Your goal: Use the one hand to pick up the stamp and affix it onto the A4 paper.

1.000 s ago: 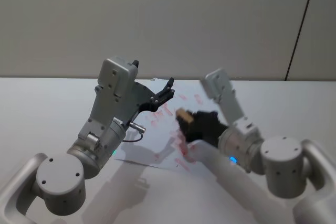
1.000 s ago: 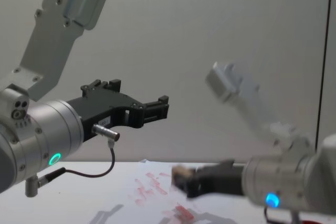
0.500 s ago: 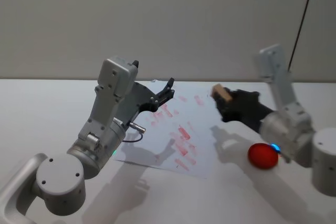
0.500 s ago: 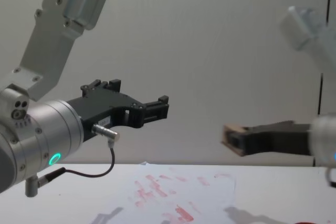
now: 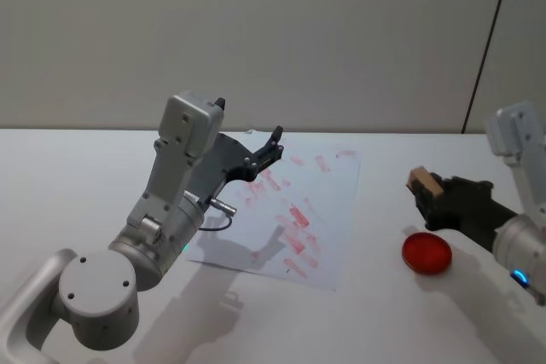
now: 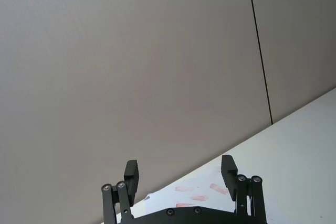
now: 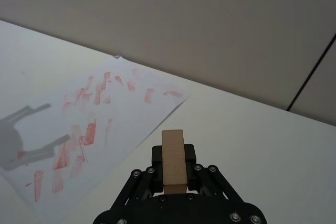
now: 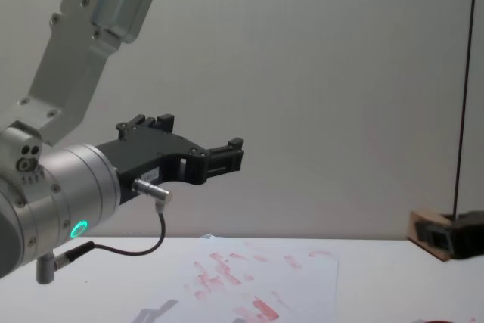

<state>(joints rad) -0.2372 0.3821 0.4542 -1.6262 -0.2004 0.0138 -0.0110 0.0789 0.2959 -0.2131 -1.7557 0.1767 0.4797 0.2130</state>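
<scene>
So the big change over the last second: the right end effector (image 5: 424,187) has swung away from over the A4 paper (image 5: 328,202), where it was holding the stamp (image 5: 422,181) just above the red marks, and now sits out to the right, just above and behind the round red ink pad (image 5: 426,253) on the tabletop (image 5: 68,176). Its fingers are clamped on the stamp the whole way, so nothing got dropped. My read is it's either going for a re-ink or it's done with a press and backing off; can't say which from this. The sheet looks like it hasn't budged, still lying flat with one far corner a bit curled. The stamp itself is a small light-brown wooden block, plain faces, standing up between the fingers in the right wrist view (image 7: 173,162), sticking out well past the fingertips. Paper is a white sheet covered in red and pink smears and bars, densest near the middle. The left end effector (image 5: 264,153) stays parked in the air over the paper's left side, fingers spread wide, holding nothing.
</scene>
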